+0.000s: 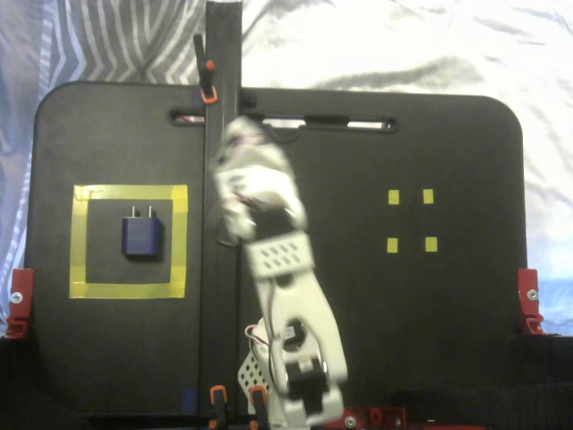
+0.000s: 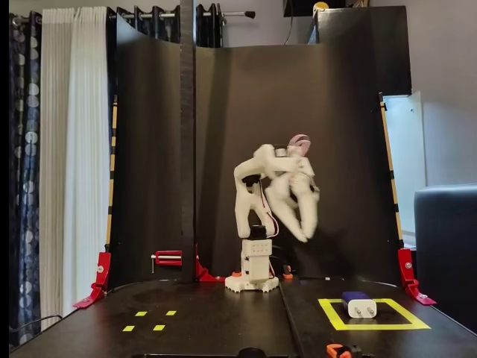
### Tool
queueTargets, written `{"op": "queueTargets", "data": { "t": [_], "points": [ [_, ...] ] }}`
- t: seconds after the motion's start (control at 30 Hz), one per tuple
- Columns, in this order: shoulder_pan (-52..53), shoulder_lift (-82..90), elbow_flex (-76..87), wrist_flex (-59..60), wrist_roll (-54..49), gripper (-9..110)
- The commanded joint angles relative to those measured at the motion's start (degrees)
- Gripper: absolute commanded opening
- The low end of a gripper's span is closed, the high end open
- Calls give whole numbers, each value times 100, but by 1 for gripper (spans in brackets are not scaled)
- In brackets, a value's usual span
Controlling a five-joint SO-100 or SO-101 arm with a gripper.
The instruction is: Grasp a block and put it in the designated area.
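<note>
Lying inside the yellow square, block well apart from the arm

Resting flat on the black table (image 1: 403, 134), the block (image 1: 142, 236) sits inside the yellow square (image 1: 81, 242), its two prongs pointing to the far edge in the top view. The gripper (image 1: 235, 170) is high above the middle of the table, blurred, so I cannot tell if it is open or closed; it holds nothing that I can see. From the gripper, the block lies to the left and lower in this view. In the front view the block (image 2: 358, 304) is low and right of the gripper (image 2: 302, 224). I judge the placing done.

Matt black table (image 1: 403, 305) with a smooth surface. The designated area (image 1: 81, 242) is smooth yellow tape with a slight sheen. The block (image 1: 141, 236) looks like smooth navy plastic with silvery metal prongs. The arm (image 2: 257, 186) looks like white matt plastic.
</note>
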Motion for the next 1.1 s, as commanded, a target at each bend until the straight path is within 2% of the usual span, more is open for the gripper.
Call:
{"op": "queueTargets", "data": {
  "t": [0.0,0.13,0.23,0.7,1.07],
  "points": [
    [483,598,721,-1389,158,0],
    [940,1204,1723,-2733,659,0],
    [1160,1556,2197,-3208,1037,0],
    [1389,3788,4122,-3261,2417,0],
    [1187,5555,5546,-2979,3665,0]
  ]
}}
